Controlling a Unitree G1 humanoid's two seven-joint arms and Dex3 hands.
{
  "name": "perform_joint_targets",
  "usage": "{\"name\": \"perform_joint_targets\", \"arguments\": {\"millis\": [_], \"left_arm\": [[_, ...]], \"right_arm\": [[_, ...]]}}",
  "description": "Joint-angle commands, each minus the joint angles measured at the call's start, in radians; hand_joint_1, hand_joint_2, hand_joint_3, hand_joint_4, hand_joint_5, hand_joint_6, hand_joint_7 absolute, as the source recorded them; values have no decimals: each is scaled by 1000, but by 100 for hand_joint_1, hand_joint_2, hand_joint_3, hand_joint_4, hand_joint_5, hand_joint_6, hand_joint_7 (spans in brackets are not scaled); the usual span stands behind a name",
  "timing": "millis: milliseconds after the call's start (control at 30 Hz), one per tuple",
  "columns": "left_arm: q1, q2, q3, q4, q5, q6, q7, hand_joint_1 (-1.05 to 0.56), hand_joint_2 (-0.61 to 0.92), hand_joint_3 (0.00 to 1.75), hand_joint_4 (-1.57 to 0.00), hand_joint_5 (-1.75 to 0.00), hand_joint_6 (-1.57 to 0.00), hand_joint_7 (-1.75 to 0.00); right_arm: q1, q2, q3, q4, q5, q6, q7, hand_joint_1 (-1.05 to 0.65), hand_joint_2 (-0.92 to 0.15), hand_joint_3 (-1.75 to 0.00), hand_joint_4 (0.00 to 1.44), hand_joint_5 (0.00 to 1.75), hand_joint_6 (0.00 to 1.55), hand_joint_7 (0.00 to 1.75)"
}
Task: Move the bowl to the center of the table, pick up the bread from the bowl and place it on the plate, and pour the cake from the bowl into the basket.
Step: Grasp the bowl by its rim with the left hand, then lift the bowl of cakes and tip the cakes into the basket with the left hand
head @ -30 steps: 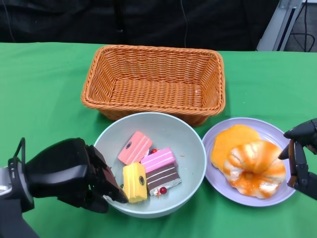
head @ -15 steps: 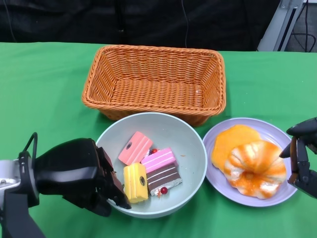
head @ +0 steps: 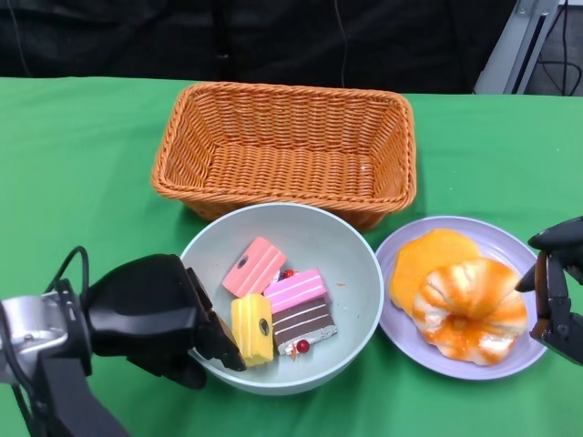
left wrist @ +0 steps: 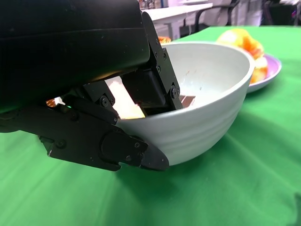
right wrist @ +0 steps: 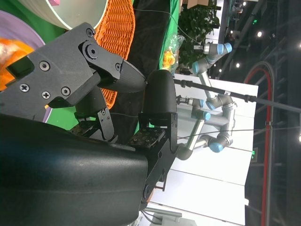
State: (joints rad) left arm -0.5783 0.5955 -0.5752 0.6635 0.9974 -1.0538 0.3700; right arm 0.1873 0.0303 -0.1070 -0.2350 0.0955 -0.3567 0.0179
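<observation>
Pale green and round, the bowl (head: 282, 300) sits in the middle of the surface (head: 82, 173) in the head view, just in front of the basket (head: 284, 150) and right beside the plate (head: 496, 238). The left hand (head: 159, 319) is open around the bowl's near left rim, with fingers inside and out. Four cake (head: 293, 309) pieces lie in the bowl: a pink one slanting toward the basket, a yellow one with its long side running from the robot toward the basket, and a pink one and a brown one lying crosswise. The bread (head: 469, 309) is on the plate with an orange slice. The basket's long side runs left to right, and its open top faces up. The right hand (head: 556, 291) hangs at the plate's far right edge.

The right hand (right wrist: 108, 94) has its fingers (right wrist: 117, 75) closed and holds nothing.

In the left wrist view, the left hand (left wrist: 117, 122) straddles the bowl (left wrist: 207, 108) wall, some fingers (left wrist: 157, 80) inside and one under the rim. The bowl looks a bit tipped, but I cannot tell if it is off the surface.

I think the pouring step is being prepared now. Next, the bowl needs lifting over the basket and tipping, with a tight grip so it does not slip.
</observation>
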Motion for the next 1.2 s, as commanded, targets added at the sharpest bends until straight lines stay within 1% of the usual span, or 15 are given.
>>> {"name": "perform_joint_targets", "arguments": {"millis": [33,133,167,200,233,267,367,500,600,667,700,767,1067,1133,1200], "left_arm": [[29,3,8,-28,-16,37,-22,-34,92,4,-106,-1,-101,0],[31,-5,7,-21,-10,35,15,-28,91,2,-119,-7,-111,-5],[30,-8,6,-14,-7,31,29,-25,90,2,-122,-20,-117,-8],[28,-11,4,-7,0,29,49,-23,90,1,-109,-59,-119,-14],[26,-13,3,3,4,23,67,-22,91,1,-91,-111,-107,-49],[24,-14,1,9,6,19,79,-20,92,1,-80,-140,-91,-86],[13,-13,-1,42,-5,-14,97,-20,92,7,-69,-164,-73,-120],[3,-12,5,72,-26,-57,95,-22,92,14,-67,-171,-66,-137],[2,-11,12,80,-30,-70,102,-22,92,16,-68,-172,-65,-141],[2,-11,20,87,-46,-83,101,-23,92,17,-68,-172,-65,-141],[3,-11,24,91,-56,-90,97,-22,92,17,-70,-169,-68,-130],[5,-9,33,96,-80,-104,88,-22,92,15,-71,-168,-71,-126],[18,40,88,90,-171,-188,34,-20,91,11,-71,-169,-73,-129],[25,55,110,82,-204,-213,16,-19,91,11,-70,-173,-67,-143],[34,65,133,74,-242,-235,-6,-19,91,11,-70,-174,-68,-141]], "right_arm": [[3,-1,-7,-5,15,5,-2,-17,-55,-108,68,166,64,130],[6,-3,-6,-7,9,5,-4,-16,-55,-107,67,165,64,129],[6,-3,-5,-8,9,7,-4,-16,-55,-107,67,165,64,129],[6,-2,-4,-8,8,10,-5,-16,-55,-107,67,165,64,129],[6,-2,-3,-9,6,11,-6,-16,-55,-107,67,165,65,128],[6,-2,-3,-10,4,12,-7,-16,-55,-107,68,165,65,128],[2,-2,-3,-4,2,9,-8,-16,-55,-107,68,164,65,128],[0,3,0,-1,3,9,-10,-16,-55,-106,68,163,66,127],[0,5,2,-1,-1,11,-13,-16,-55,-105,68,163,66,127],[1,5,3,-2,-8,9,-16,-15,-55,-105,67,163,65,127],[1,7,4,-3,-11,10,-19,-16,-55,-105,68,163,65,127],[3,11,6,-10,-9,20,-22,-16,-54,-106,68,162,66,127],[5,16,6,-16,-6,28,-16,-14,-53,-108,68,162,65,126],[6,18,6,-23,-5,37,-18,-15,-53,-108,67,163,65,126],[9,22,7,-35,-4,52,-24,-15,-53,-108,68,163,66,126]]}}
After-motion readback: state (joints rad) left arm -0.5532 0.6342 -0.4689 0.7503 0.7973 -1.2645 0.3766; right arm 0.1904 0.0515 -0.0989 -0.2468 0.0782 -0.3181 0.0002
